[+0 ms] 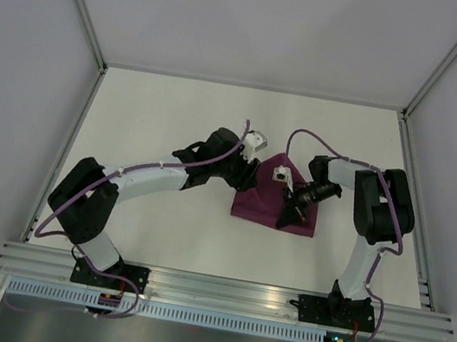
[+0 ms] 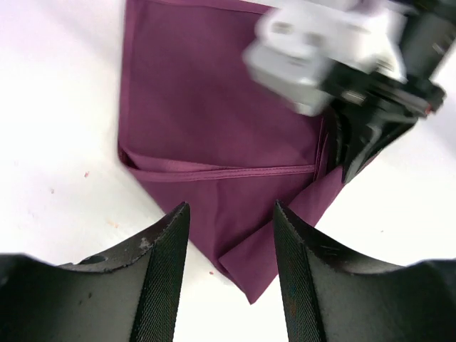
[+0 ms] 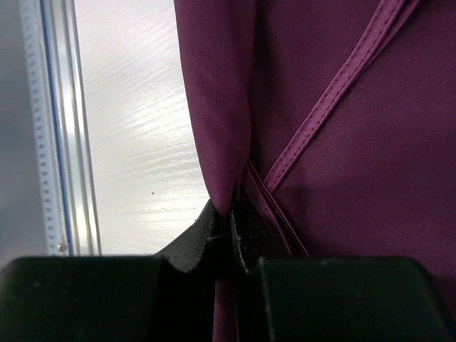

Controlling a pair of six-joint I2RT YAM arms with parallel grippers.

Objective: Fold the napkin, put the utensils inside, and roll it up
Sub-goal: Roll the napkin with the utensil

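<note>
The napkin [image 1: 265, 202] lies folded on the white table, a deep purple cloth with a hemmed edge running across it [image 2: 214, 107]. My left gripper [image 1: 250, 175] hovers at its upper left edge. In the left wrist view it [image 2: 231, 214] is open, with a pointed napkin corner on the table beyond the gap and nothing held. My right gripper [image 1: 285, 216] is over the napkin's right part, and in the right wrist view it [image 3: 229, 214] is shut on a raised fold of the cloth [image 3: 356, 178]. It also shows in the left wrist view [image 2: 349, 153]. The utensils are out of view.
The white table [image 1: 177, 110] is walled by grey panels on three sides. An aluminium rail [image 1: 226, 292] runs along the near edge, carrying both arm bases, and shows at the left of the right wrist view [image 3: 60, 121]. A few small crumbs [image 2: 87, 173] dot the table.
</note>
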